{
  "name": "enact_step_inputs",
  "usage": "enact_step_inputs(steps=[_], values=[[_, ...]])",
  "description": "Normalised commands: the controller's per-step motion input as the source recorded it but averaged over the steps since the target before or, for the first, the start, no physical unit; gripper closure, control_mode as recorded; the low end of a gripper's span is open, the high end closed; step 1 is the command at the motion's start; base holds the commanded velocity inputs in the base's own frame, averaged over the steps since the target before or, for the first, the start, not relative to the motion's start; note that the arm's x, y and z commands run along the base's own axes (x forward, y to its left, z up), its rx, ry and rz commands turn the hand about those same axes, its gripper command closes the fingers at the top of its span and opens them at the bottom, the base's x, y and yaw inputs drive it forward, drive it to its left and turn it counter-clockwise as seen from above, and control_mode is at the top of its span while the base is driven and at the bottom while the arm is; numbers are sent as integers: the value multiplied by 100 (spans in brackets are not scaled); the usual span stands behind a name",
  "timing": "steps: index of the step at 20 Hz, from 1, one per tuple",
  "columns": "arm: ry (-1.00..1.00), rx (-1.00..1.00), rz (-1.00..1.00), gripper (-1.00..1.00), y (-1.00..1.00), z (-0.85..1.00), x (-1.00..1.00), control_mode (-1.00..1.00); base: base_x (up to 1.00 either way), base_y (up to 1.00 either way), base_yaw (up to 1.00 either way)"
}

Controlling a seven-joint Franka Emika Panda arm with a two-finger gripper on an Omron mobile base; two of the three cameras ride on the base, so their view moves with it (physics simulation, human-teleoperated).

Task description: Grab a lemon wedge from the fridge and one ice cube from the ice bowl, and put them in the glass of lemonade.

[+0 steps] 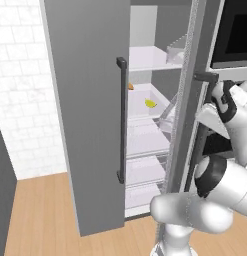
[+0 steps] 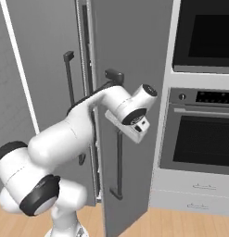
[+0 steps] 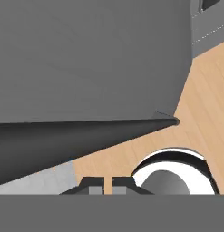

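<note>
While no readable writing shows anywhere, I see pale wooden plank flooring, a white brick-pattern wall and a stacked pair of dark-glass built-in ovens beside the tall grey two-door fridge. Its right door stands open on white shelves. The small bright yellow crescent lemon wedge lies on a middle shelf, near a small orange piece. My tool is clenched, its tips together, grasping nothing I can make out, close against the grey door panel.
</note>
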Motion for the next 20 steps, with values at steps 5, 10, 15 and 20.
enact_step_inputs(steps=[5,10,15,20], values=[[-2,1,-19,100,-53,0,-14,-100,0,0,0],[-39,1,-1,100,-3,0,-99,-100,0,0,0],[-34,-14,2,100,41,38,-85,-100,0,0,0],[-24,-25,2,100,44,77,-58,-100,0,0,0]])
